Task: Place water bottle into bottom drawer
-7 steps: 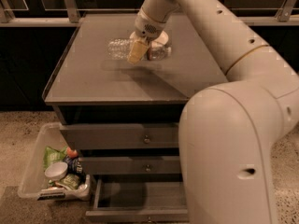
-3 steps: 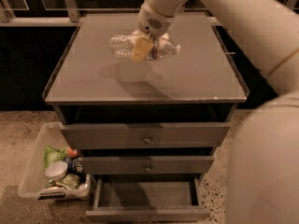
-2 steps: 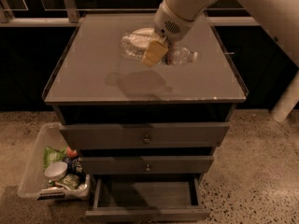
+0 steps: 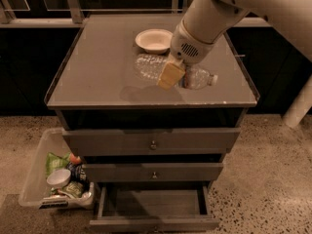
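The gripper [image 4: 172, 75] clamps the water bottle [image 4: 148, 66] crosswise, cap pointing right, above the cabinet top [image 4: 97, 72]. The open bottom drawer [image 4: 153, 223] sits well below, further forward.

The gripper [image 4: 171, 75] hangs above the cabinet top [image 4: 97, 77], clamped round the middle of the water bottle [image 4: 148, 67]. The bottle lies level, its white cap pointing right. A white bowl [image 4: 153, 40] sits just behind it. Below, the bottom drawer [image 4: 146, 202] stands pulled out. A clear bin [image 4: 34, 172] of snacks rests on the floor to its left.
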You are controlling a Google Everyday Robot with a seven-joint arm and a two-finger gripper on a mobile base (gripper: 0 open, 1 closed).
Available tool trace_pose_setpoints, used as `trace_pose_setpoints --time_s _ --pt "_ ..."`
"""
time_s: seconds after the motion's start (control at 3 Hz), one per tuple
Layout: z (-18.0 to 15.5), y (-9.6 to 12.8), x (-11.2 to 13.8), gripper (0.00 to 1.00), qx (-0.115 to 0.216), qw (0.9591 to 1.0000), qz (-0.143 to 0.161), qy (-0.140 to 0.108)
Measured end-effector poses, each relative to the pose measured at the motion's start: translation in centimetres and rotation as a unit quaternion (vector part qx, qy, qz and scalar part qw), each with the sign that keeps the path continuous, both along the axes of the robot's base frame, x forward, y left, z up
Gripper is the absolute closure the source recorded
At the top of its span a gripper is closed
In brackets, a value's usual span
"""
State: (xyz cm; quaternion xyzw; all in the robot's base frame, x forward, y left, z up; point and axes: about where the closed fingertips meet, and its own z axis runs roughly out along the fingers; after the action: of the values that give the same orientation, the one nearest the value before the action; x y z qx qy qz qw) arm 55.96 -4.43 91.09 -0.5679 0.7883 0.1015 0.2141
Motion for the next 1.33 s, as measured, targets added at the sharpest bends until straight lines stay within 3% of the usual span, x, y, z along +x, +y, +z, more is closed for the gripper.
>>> trace_pose_setpoints --time_s 0.33,0.67,1.0,1.33 --pt "-1.4 -1.0 -2.3 1.0 0.009 0.9996 -0.018 0.017" --pt "-3.8 -2.8 -7.1 1.0 0.044 0.9965 -0.058 0.04" --pt "-8.1 -5.7 -10.7 1.0 0.075 0.9894 -0.11 0.057" --pt "-13.1 -8.2 -12.3 1.0 0.104 0.9791 -0.153 0.084"
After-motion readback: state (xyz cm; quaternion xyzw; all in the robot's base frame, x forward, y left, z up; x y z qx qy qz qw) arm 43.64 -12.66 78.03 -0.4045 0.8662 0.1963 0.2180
